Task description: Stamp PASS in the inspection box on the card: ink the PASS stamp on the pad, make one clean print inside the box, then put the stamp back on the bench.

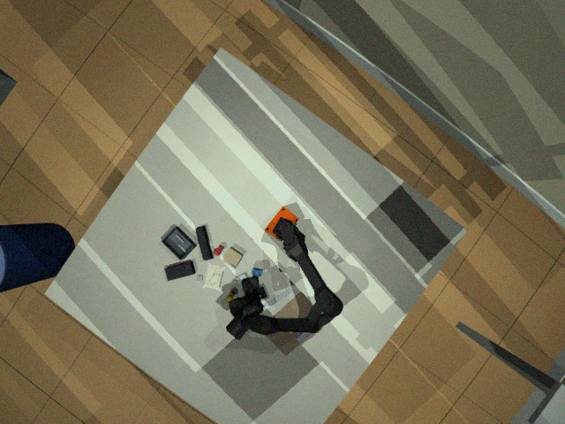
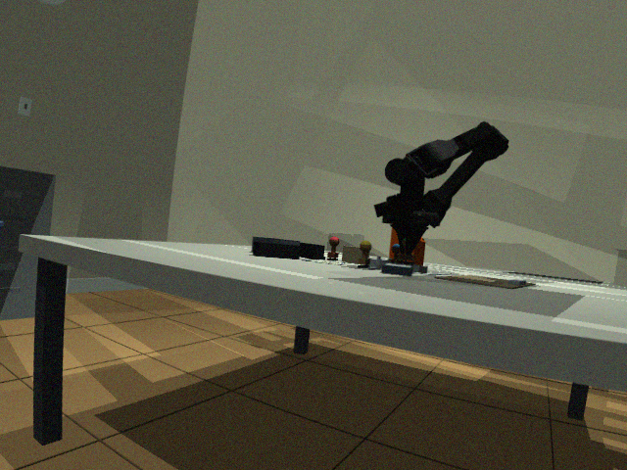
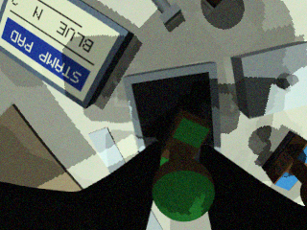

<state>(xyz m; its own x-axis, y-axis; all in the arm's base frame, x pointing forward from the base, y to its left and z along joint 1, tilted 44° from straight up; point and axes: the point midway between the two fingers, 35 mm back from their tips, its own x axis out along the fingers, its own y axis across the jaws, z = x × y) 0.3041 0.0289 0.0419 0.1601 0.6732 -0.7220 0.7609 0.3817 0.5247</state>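
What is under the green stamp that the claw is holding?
Under the green stamp, held by the gripper, lies a dark ink pad in a grey frame. The stamp's own base hides whether they touch.

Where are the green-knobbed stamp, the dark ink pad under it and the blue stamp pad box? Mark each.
green-knobbed stamp [image 3: 183, 192], wrist view, its round knob.
dark ink pad [image 3: 161, 99], wrist view, its dark face.
blue stamp pad box [image 3: 46, 57], wrist view, blue label band.
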